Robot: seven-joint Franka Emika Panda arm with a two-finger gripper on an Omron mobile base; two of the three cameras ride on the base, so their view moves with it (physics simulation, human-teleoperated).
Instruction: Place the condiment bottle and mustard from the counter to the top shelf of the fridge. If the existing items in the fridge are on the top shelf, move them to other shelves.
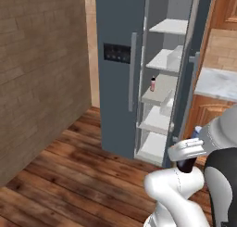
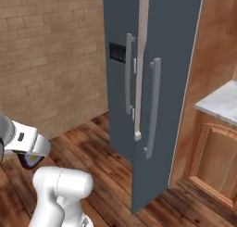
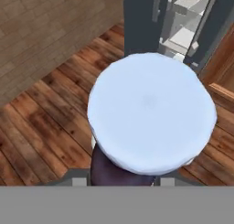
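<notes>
Mostly brick wall left, plank floor below. Fridge stands ahead, right door ajar, white shelves showing. Marbled counter over wooden cabinet right of fridge. Gripper clamped on condiment bottle, pale cap filling hand view, low before fridge.

You are in a home kitchen: a tall slate-blue fridge with white shelves stands at the far side, a marbled counter over wooden cabinets to its right, brick walls, plank floor.
</notes>
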